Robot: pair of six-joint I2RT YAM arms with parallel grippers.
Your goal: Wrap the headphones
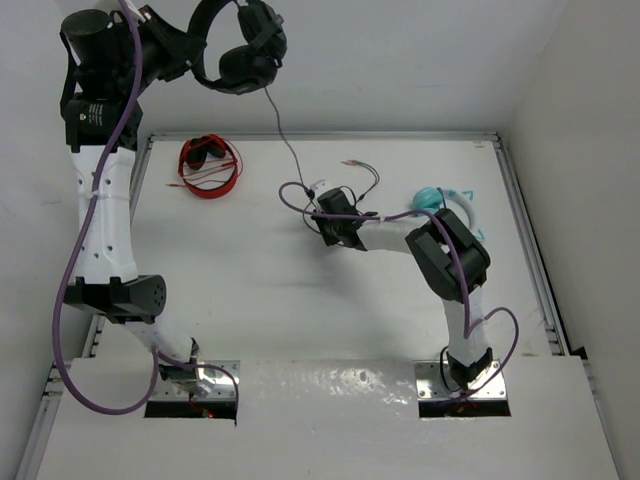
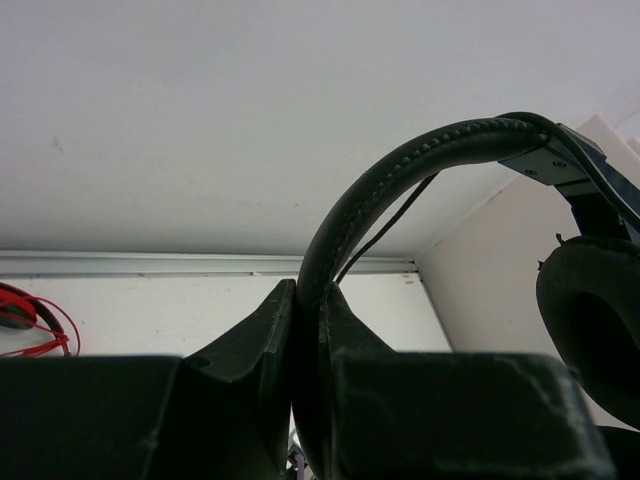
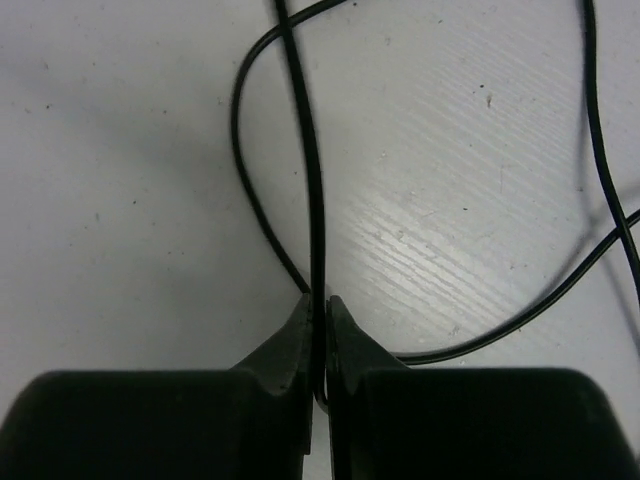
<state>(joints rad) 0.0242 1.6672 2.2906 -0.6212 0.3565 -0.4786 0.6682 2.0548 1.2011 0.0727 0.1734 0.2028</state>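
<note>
The black headphones hang high above the table's far left, held by their padded headband in my left gripper, which is shut on it. One round ear cup shows at the right of the left wrist view. Their thin dark cable drops from the cups to the table's middle. There my right gripper is shut on the cable, which runs straight between its fingertips. Loose loops of cable lie on the white surface around it.
Red headphones lie at the table's far left. Light blue headphones sit right of centre beside the right arm. A thin red-tipped wire lies near the back middle. Raised rails edge the table.
</note>
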